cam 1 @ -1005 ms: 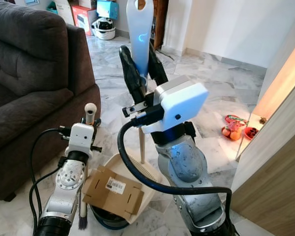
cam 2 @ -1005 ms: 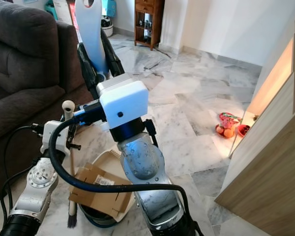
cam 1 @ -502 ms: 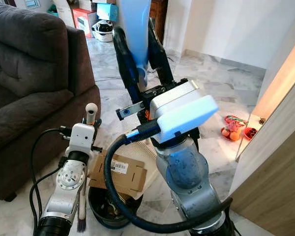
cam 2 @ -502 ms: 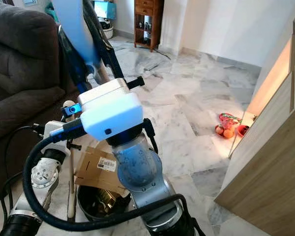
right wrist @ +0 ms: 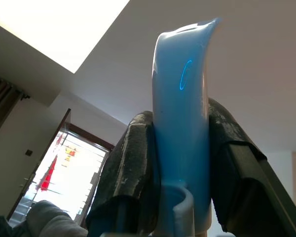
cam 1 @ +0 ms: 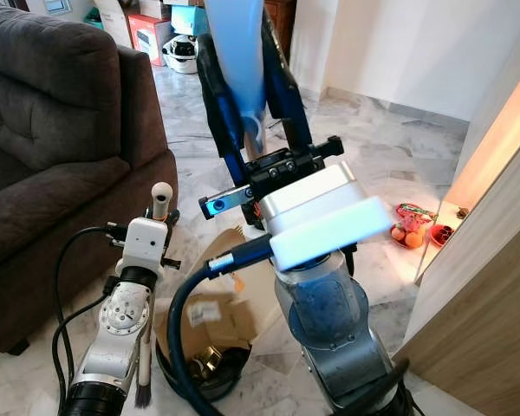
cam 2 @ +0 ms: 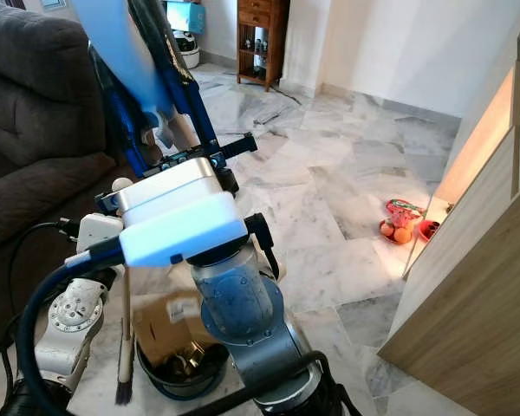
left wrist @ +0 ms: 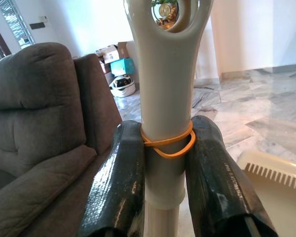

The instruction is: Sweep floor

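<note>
My right gripper (right wrist: 180,118) is shut on the pale blue dustpan handle (cam 1: 238,52), held high in front of the head camera with the arm tipped steeply. The cream dustpan (left wrist: 274,180) hangs tilted below it. A flattened cardboard piece (cam 1: 199,316) stands on edge in the black bin (cam 1: 204,374) on the floor. My left gripper (left wrist: 165,131) is shut on the beige brush handle (left wrist: 165,98), which carries an orange rubber band. The brush hangs upright at lower left, with its bristles (cam 1: 144,395) near the floor beside the bin.
A dark brown sofa (cam 1: 52,130) fills the left. A wooden cabinet (cam 1: 494,286) stands close on the right. Red and orange items (cam 1: 416,227) lie on the marble floor by it. Boxes and a helmet (cam 1: 182,48) sit far back.
My right arm rose and tipped the dustpan steeper. The cardboard slid off the pan down into the black bin. The left arm and brush stayed put.
</note>
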Robot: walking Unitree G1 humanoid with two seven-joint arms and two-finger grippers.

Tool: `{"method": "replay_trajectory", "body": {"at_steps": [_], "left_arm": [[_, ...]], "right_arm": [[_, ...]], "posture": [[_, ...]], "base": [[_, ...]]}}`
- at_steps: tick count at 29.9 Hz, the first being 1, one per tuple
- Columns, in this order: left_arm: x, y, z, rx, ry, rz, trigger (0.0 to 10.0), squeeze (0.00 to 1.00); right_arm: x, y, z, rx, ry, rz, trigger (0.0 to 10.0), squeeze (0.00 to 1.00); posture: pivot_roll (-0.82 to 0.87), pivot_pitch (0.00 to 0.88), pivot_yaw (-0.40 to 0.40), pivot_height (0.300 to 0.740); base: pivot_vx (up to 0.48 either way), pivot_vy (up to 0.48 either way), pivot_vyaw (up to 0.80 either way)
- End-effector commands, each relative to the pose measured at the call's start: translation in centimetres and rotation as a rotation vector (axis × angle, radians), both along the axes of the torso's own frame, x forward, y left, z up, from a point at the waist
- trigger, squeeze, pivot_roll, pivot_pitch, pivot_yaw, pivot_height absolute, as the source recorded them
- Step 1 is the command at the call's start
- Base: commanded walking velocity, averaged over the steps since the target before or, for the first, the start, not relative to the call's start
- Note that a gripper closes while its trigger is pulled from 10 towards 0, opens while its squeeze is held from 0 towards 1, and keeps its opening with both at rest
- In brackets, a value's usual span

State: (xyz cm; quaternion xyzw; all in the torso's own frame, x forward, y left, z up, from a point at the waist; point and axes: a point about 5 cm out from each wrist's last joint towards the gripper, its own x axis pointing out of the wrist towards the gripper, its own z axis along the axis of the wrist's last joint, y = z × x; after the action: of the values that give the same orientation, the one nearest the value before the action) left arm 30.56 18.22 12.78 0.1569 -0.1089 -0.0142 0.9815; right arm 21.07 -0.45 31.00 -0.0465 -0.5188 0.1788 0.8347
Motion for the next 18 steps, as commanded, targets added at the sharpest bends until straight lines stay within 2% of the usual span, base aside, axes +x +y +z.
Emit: {"method": "replay_trajectory", "body": {"at_steps": [1,3,5,6,8,9,10,13,15,17,18], "left_arm": [[0.0,-0.2,0.9,0.043,-0.047,-0.010,10.0,0.00],[0.0,-0.2,0.8,0.043,-0.047,-0.011,10.0,0.00],[0.1,-0.2,0.8,0.043,-0.046,-0.013,10.0,0.00],[0.1,-0.3,0.8,0.043,-0.045,-0.013,10.0,0.00],[0.0,-0.3,0.8,0.041,-0.045,-0.017,10.0,0.00],[0.0,-0.3,0.8,0.041,-0.045,-0.017,10.0,0.00],[0.0,-0.4,0.8,0.039,-0.044,-0.020,10.0,0.00],[0.0,-0.3,0.7,0.037,-0.041,-0.022,10.0,0.00],[0.0,-0.4,0.7,0.032,-0.041,-0.030,10.0,0.00],[0.0,-0.4,0.8,0.031,-0.041,-0.034,10.0,0.00],[-0.1,-0.5,0.7,0.030,-0.038,-0.041,10.0,0.00]], "right_arm": [[-1.3,-0.3,1.3,0.040,-0.094,0.012,10.0,0.00],[-1.3,-0.3,1.3,0.041,-0.090,0.010,10.0,0.00],[0.4,-1.0,1.0,0.092,0.024,-0.039,10.0,0.00],[0.7,-1.2,0.9,0.098,0.037,-0.047,10.0,0.00],[2.5,-2.3,0.7,0.099,0.077,-0.137,10.0,0.00],[2.5,-2.3,0.7,0.099,0.077,-0.137,10.0,0.00],[4.0,-3.7,0.6,0.094,0.086,-0.211,10.0,0.00],[4.8,-4.5,0.4,0.063,0.070,-0.273,10.0,0.00],[6.8,-6.6,-0.4,0.014,0.091,-0.387,10.0,0.00],[7.4,-7.2,-0.7,0.005,0.109,-0.415,10.0,0.00],[8.6,-8.8,-1.8,0.000,0.164,-0.477,10.0,0.00]], "posture": [[0.13,0.000,-0.020,0.740],[0.13,0.000,-0.020,0.740],[0.12,0.000,-0.021,0.740],[0.12,0.000,-0.021,0.740],[0.12,0.000,-0.020,0.740],[0.12,0.000,-0.020,0.740],[0.12,0.000,-0.020,0.740],[0.12,0.000,-0.019,0.740],[0.12,0.000,-0.017,0.740],[0.12,0.000,-0.017,0.740],[0.12,0.000,-0.016,0.740]], "base": [[0.000,0.000,0.00],[0.000,0.000,0.00],[0.000,0.000,0.00],[0.000,0.000,0.00],[0.000,0.000,0.00],[0.000,0.000,0.00],[0.000,0.000,0.00],[0.000,0.000,0.00],[0.000,0.000,0.00],[0.000,0.000,0.00],[0.000,0.000,0.00]]}}
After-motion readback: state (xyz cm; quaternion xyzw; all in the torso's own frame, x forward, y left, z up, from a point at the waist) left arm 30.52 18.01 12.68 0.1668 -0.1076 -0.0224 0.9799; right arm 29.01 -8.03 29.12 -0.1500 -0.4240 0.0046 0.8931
